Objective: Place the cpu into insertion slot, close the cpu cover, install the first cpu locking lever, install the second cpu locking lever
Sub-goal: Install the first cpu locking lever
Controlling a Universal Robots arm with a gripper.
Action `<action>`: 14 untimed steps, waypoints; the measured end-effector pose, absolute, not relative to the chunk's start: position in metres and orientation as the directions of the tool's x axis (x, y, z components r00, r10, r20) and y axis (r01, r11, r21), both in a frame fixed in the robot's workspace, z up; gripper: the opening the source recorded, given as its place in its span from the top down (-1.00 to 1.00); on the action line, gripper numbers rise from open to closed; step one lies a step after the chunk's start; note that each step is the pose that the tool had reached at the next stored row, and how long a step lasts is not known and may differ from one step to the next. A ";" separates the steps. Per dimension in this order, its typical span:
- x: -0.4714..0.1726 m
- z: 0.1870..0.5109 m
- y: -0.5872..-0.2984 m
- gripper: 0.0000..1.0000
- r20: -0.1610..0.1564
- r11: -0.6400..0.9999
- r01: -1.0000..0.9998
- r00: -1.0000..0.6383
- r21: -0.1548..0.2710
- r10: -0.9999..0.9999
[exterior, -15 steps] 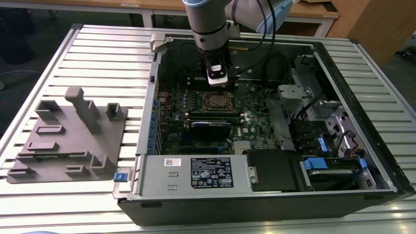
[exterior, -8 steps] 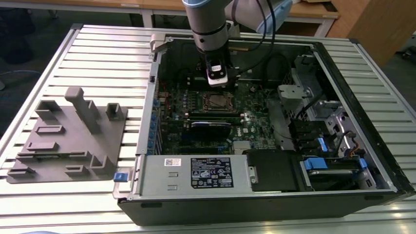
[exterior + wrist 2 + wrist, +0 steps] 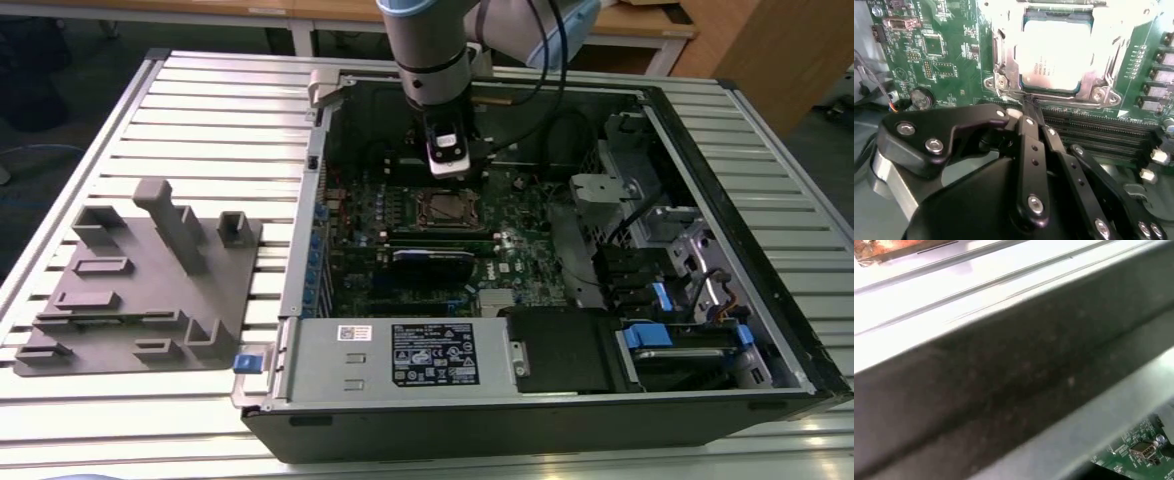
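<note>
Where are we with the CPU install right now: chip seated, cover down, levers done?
Done, by the look of it: the cpu sits in the insertion slot, and the cpu cover lies down around it, framing its pale top. In hand: the end effector has its fingertips together at the cover's near edge, holding nothing I can make out. Left: I cannot tell whether either locking lever is latched.
</note>
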State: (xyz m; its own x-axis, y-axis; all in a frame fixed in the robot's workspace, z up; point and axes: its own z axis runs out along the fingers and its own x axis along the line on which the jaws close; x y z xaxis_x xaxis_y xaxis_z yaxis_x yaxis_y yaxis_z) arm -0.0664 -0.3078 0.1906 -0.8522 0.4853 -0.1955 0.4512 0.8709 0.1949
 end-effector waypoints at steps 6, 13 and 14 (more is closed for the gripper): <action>-0.065 0.191 -0.308 0.79 -0.195 0.871 0.452 -0.852 0.194 0.485; -0.065 0.192 -0.308 0.79 -0.194 0.870 0.451 -0.852 0.196 0.486; -0.065 0.193 -0.308 0.79 -0.193 0.870 0.451 -0.852 0.197 0.486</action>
State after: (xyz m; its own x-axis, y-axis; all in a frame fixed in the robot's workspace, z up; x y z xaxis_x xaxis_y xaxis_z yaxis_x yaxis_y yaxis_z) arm -0.0653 -0.3077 0.1926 -0.8524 0.4859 -0.1930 0.4514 0.8702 0.1973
